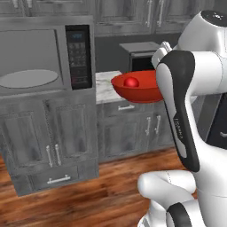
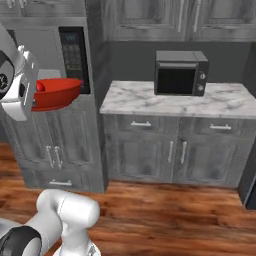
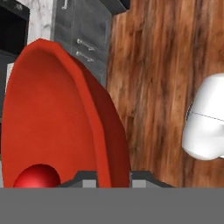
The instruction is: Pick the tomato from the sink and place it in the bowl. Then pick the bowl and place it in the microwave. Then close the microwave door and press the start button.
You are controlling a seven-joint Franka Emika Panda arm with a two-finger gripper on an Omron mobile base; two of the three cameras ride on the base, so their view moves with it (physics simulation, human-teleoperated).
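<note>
Nearest, the gripper's dark fingers (image 3: 89, 180) pinch the rim of the wide, shallow red bowl (image 1: 135, 91), carried in the air with the small glossy red tomato (image 1: 131, 82) inside. Beyond, the silver-grey microwave (image 1: 44, 57) stands open; placing the bowl, closing up and pressing start remain.

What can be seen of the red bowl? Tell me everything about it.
The bowl is wide, shallow and plain bright red, smooth and slightly glossy, with a thin rim. It is held in the air, off any surface, roughly level in the base views, right of the open microwave. The gripper clamps its rim, one of the fingers inside the wall and one outside. The tomato, a small glossy red ball, rests inside on the bottom. Nothing else touches it.
</note>
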